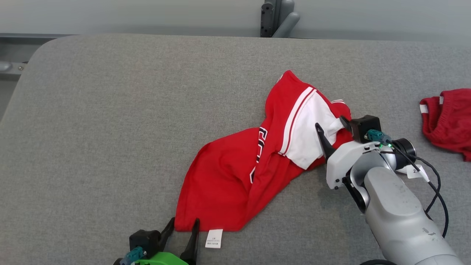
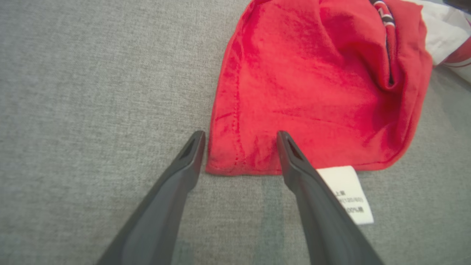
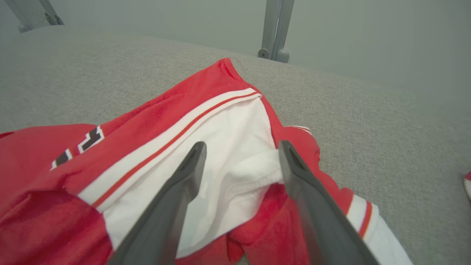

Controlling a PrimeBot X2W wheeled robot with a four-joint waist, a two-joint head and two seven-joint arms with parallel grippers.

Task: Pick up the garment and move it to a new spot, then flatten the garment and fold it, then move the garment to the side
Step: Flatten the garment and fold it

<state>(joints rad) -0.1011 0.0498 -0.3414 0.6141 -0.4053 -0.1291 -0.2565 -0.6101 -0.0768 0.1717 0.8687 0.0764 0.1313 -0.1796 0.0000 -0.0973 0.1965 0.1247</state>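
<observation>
Grey tabletop (image 1: pixel 92 129) has loads of free room left of the left fingers (image 1: pixel 192 237) (spread wide, gripping nothing). Red-and-white garment (image 1: pixel 220 176) runs diagonally from its hem corner between them to the right fingers (image 1: pixel 323 140), also spread, straddling its white part. Tag (image 1: pixel 214 238) sits just beside the hem.

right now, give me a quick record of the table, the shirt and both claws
surface: grey fabric-covered table
garment: red and white crumpled cloth shirt, mid-table, not flat
label: white care tag sticking out at the near hem
left claw: open, straddling the near hem corner
right claw: open, over the white sleeve part
other: second red cloth item at the table's right edge, apart from the shirt
</observation>
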